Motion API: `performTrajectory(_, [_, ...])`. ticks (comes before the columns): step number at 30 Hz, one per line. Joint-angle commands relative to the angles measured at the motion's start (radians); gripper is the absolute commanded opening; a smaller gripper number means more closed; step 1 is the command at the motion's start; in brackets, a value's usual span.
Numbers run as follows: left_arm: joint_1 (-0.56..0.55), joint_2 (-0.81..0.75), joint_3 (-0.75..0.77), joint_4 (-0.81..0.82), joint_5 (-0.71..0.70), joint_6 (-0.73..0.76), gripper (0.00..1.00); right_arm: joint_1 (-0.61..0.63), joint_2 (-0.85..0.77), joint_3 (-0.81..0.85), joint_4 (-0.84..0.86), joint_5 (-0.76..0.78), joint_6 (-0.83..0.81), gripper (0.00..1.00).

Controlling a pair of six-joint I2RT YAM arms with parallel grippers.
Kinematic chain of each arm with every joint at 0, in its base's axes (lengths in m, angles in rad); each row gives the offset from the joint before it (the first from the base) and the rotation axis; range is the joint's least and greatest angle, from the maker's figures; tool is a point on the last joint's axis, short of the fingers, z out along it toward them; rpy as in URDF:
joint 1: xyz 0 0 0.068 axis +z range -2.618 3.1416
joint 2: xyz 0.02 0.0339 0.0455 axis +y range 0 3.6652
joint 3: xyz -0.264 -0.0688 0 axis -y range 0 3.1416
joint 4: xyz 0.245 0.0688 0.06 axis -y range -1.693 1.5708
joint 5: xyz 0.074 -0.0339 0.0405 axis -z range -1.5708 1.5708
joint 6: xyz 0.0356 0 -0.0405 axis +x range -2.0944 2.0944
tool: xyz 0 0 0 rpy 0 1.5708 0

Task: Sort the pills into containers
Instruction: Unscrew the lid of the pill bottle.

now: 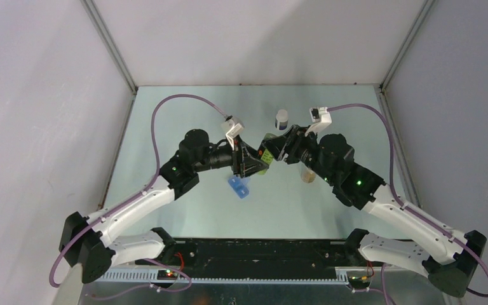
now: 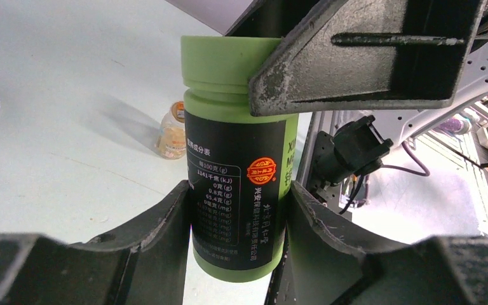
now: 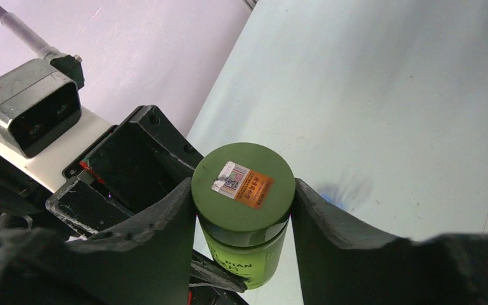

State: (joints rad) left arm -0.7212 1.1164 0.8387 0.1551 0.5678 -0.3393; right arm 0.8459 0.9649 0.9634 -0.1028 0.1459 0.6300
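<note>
A green pill bottle with a black label hangs above the table between both arms. My left gripper is shut on its body, one finger on each side of the label. My right gripper is shut on the bottle's green cap, which bears a small orange sticker; both jaws touch the cap's rim. One right finger covers part of the cap in the left wrist view. No loose pills show in any view.
A white bottle with a blue label stands behind the grippers. A small clear amber bottle stands under the right arm. A blue container lies on the table below the left gripper. Side walls enclose the table.
</note>
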Motion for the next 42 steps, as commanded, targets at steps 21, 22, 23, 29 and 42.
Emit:
performTrajectory(21, [0.003,-0.018,-0.022,0.115,0.227,0.018,0.0,-0.235,-0.113,0.024,0.011,-0.898,-0.352,0.33])
performTrajectory(22, [0.002,-0.019,-0.022,0.118,0.239,0.019,0.0,-0.236,-0.121,0.024,0.0,-0.909,-0.372,0.33])
performTrajectory(23, [0.003,-0.019,-0.023,0.125,0.265,0.02,0.0,-0.237,-0.13,0.024,-0.009,-0.931,-0.391,0.33])
performTrajectory(29, [0.003,-0.022,-0.032,0.145,0.333,0.019,0.0,-0.242,-0.166,0.024,-0.015,-0.978,-0.439,0.29])
performTrajectory(42, [-0.003,-0.041,-0.027,0.123,0.356,0.049,0.0,-0.242,-0.194,0.024,0.011,-0.934,-0.473,0.47])
